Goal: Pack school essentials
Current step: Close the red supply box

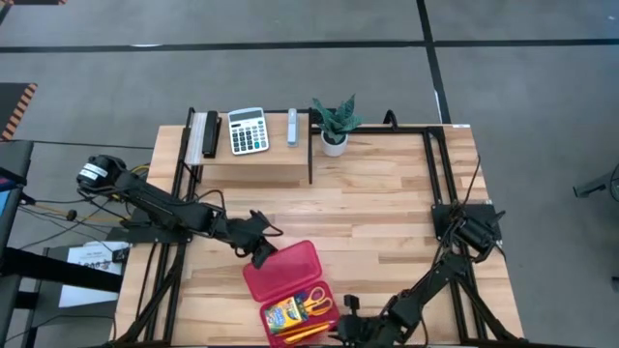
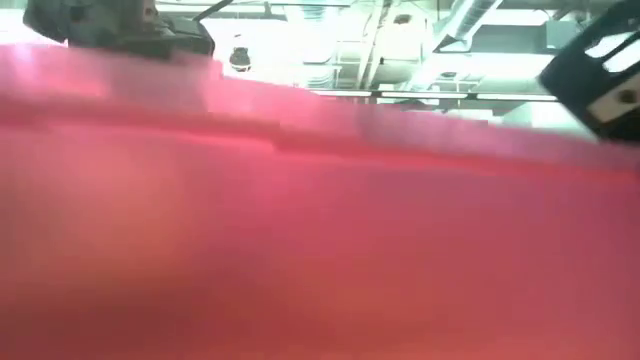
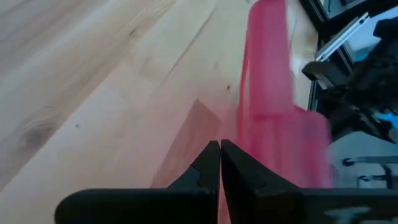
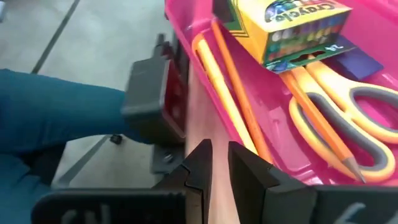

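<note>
Your pink pencil case [image 1: 282, 271] lies open at the lower centre of the high view, on the wooden table [image 1: 387, 213]. Lid is up and toward the upper left of the case, tray at the lower right.

In the tray you've got the crayon box [image 1: 283, 313], the yellow-handled scissors [image 1: 316, 302] just beside it, and an orange pencil [image 4: 283, 99] running alongside a yellow pen-like stick [image 4: 217, 81]. The right wrist view shows these clearly: crayon box on top, scissors partly under it, a dark blue-purple piece [image 4: 354, 59] next to the box. You can't tell what that piece is.

Your left gripper [image 1: 259, 244] sits at the upper left edge of the case lid. In the left wrist view its fingers [image 3: 208, 165] are clenched together with nothing between them, pink lid just beside them.

Your right gripper [image 1: 346, 324] is at the bottom of the high view, just right of the tray. In the right wrist view its fingers [image 4: 199, 168] stand a narrow gap apart at the tray's rim, nothing gripped.

The low view is almost all pink blur from the case [image 2: 320, 220], dark arm parts at the top corners.

At the top of the high view: white calculator [image 1: 248, 130], small potted plant [image 1: 335, 124], a black-and-white flat item [image 1: 205, 133] left of the calculator, and a small grey item [image 1: 292, 127] between calculator and plant.
</note>
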`<control>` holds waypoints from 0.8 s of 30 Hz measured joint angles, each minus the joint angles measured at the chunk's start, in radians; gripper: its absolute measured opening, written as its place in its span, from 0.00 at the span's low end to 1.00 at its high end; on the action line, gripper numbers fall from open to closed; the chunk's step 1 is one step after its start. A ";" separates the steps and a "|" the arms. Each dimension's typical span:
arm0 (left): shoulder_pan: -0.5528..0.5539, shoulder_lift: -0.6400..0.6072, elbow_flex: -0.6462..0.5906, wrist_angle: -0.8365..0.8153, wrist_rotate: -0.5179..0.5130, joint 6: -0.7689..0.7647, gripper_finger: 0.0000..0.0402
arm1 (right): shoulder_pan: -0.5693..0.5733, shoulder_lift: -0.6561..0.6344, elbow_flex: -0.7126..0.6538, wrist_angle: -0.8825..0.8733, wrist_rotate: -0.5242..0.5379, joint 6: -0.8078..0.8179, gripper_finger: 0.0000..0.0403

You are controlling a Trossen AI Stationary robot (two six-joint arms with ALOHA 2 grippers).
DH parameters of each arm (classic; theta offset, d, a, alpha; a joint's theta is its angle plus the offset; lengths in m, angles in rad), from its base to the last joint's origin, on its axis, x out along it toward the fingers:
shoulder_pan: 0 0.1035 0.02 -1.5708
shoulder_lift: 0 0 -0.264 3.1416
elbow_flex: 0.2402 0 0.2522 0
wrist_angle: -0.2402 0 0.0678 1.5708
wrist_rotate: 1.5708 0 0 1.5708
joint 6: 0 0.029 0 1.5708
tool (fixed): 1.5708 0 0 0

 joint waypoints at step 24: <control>-0.017 0.008 0.009 0.182 0.027 -0.023 0.00 | -0.211 0.000 -0.001 -0.081 0.064 -0.106 0.18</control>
